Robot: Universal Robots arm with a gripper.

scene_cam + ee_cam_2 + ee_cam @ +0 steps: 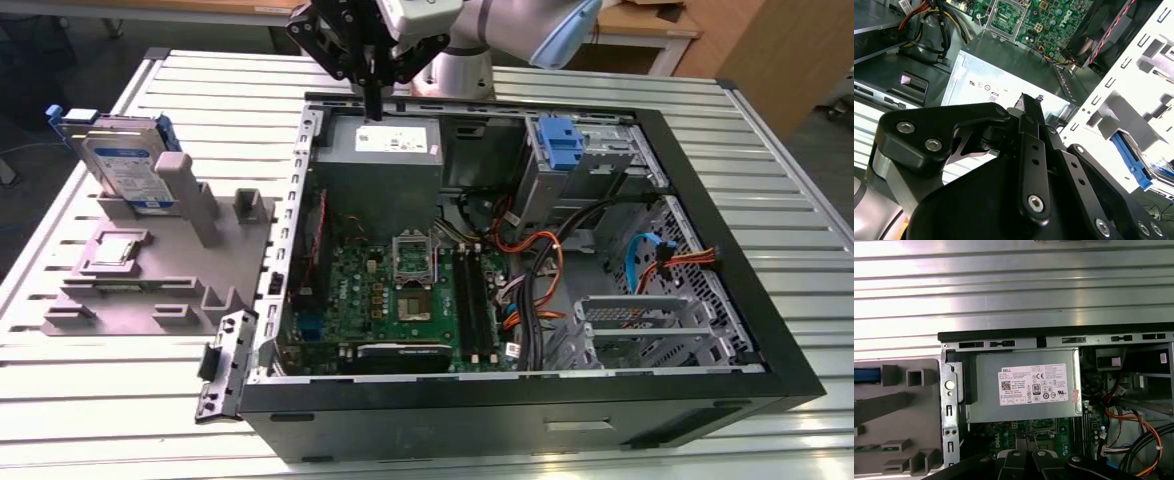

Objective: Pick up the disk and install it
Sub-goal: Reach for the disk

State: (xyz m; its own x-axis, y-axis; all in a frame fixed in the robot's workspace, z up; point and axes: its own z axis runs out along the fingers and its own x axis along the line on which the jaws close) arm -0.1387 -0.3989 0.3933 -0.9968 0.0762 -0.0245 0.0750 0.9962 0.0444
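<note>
The disk (127,165) stands upright on the grey fixture (160,270), on the exterior view's left, outside the computer case. It is silver-grey with a white-and-blue label and a blue frame at its edges. My gripper (374,108) hangs well to the disk's right, over the back wall of the open case, just above the grey power supply (384,140). In the second wrist view the gripper (1029,102) has its black fingers pressed together with nothing between them, tips over the power supply (999,85). The power supply (1024,390) lies straight below in the first wrist view.
The open black case (534,390) holds a green motherboard (400,290), orange and blue cables (641,265) and a drive cage (641,325). A bare blue bracket (561,140) sits in the upper bay. A small silver chip (118,250) rests on the fixture. The slatted metal table (107,420) surrounds everything.
</note>
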